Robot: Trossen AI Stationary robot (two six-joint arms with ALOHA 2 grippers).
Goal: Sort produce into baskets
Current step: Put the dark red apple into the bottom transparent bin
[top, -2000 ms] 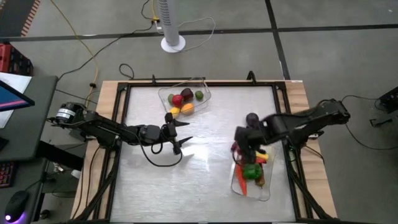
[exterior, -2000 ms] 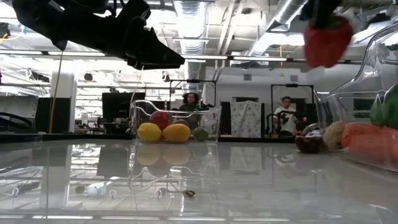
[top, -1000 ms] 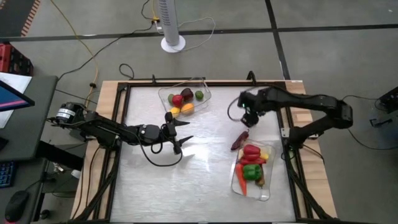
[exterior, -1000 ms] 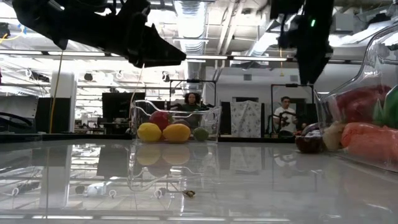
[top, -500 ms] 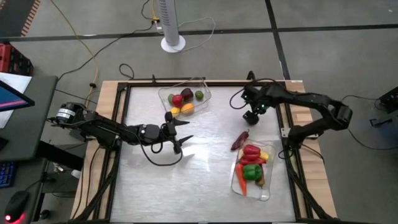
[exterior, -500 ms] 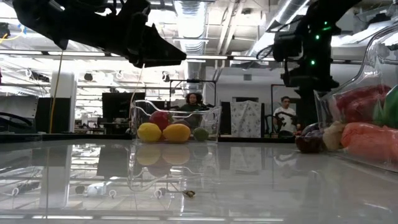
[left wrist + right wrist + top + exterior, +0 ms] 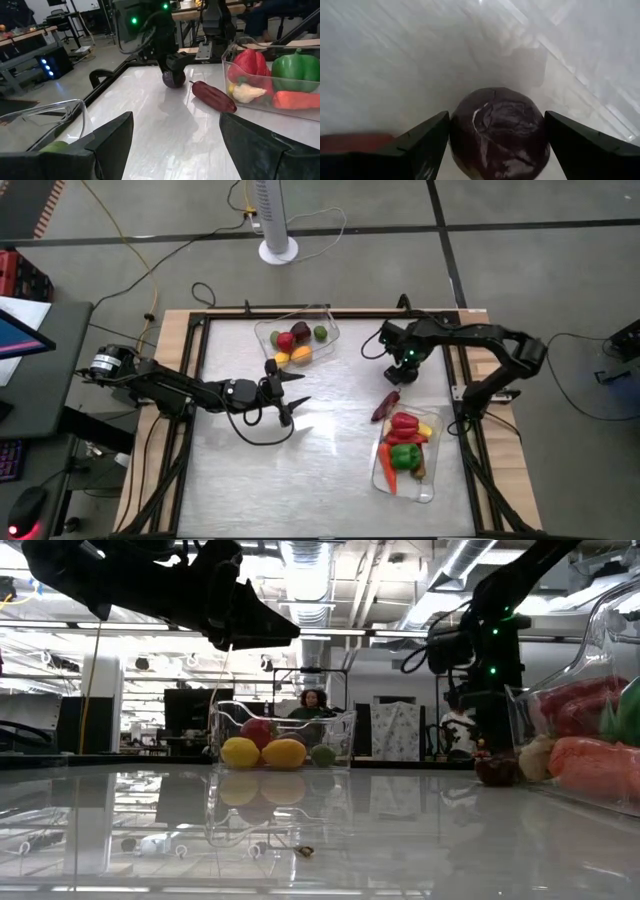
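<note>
From above, the white tabletop (image 7: pixel 320 470) carries two clear baskets. The far basket (image 7: pixel 297 336) holds round red, yellow, orange, green and dark pieces. The near basket (image 7: pixel 405 450) holds a red pepper (image 7: pixel 404 422), a green pepper (image 7: pixel 404 455) and a carrot (image 7: pixel 388 467). A dark red chili (image 7: pixel 385 405) lies on the tabletop just beside the near basket's far corner. The right claw (image 7: pixel 404 368) is lowered just beyond that chili. The left claw (image 7: pixel 296 392) hangs with its fingers spread wide, empty, on the side of the chili away from the near basket and well apart from it.

At table height, the far basket (image 7: pixel 282 738) stands mid-picture, and the right arm (image 7: pixel 485 650) comes down beside the near basket (image 7: pixel 585 730).

The left wrist camera shows a round dark purple piece (image 7: pixel 174 79) on the tabletop directly under the right claw (image 7: pixel 172 64), with the chili (image 7: pixel 214 96) just beside it (nearer the peppers).

The right wrist camera shows the purple piece (image 7: pixel 500 131) filling the gap between the claw's two spread fingers (image 7: pixel 417 142); whether they press it cannot be told.
</note>
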